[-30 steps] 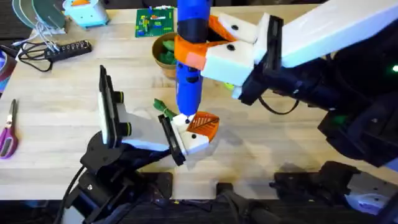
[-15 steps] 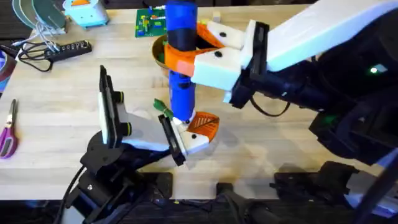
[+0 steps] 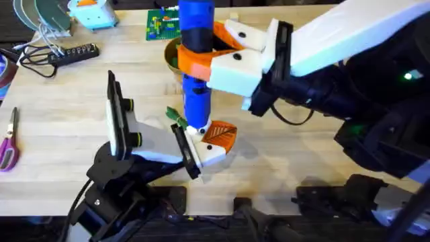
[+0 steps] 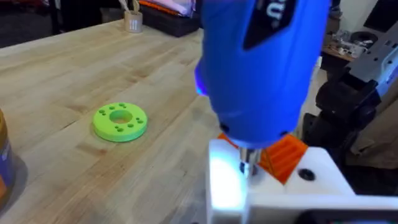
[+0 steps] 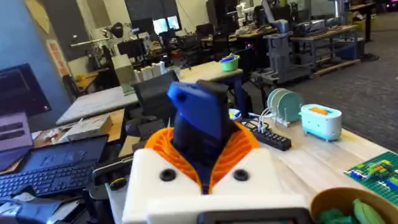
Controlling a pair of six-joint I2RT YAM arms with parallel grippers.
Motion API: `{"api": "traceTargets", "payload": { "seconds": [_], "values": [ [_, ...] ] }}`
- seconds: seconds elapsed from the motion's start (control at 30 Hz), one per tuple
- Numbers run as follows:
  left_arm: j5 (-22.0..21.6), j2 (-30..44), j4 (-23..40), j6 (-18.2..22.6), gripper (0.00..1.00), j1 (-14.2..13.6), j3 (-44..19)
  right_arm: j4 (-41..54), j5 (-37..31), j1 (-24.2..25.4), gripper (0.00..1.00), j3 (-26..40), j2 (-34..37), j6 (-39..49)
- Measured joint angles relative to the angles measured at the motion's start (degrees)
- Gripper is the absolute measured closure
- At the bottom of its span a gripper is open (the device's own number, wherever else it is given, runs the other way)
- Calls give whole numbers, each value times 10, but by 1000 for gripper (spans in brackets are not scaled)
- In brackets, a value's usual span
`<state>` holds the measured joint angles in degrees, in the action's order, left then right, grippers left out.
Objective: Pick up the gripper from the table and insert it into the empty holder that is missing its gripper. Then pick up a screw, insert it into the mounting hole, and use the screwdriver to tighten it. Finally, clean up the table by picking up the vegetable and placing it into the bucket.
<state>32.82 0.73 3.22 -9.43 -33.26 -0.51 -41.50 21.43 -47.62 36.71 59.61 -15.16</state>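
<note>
Held upright in the right gripper (image 3: 211,50), screwdriver (image 3: 196,67) bit seated at the holder (image 3: 208,151); best kept vertical; left gripper at the bit.

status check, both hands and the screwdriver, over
Right hand shut on the screwdriver, upright, bit down at the white holder. Left hand at the bit. Bit seated in holder. Nothing in the way.
</note>
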Motion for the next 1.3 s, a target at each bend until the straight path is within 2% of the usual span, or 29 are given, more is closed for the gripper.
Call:
{"api": "traceTargets", "payload": {
  "seconds": [1.3],
  "values": [
    [0, 0, 0, 0, 989, 0, 0, 68, -2, 2, 976, 16, -19, 32]
  ]
}}
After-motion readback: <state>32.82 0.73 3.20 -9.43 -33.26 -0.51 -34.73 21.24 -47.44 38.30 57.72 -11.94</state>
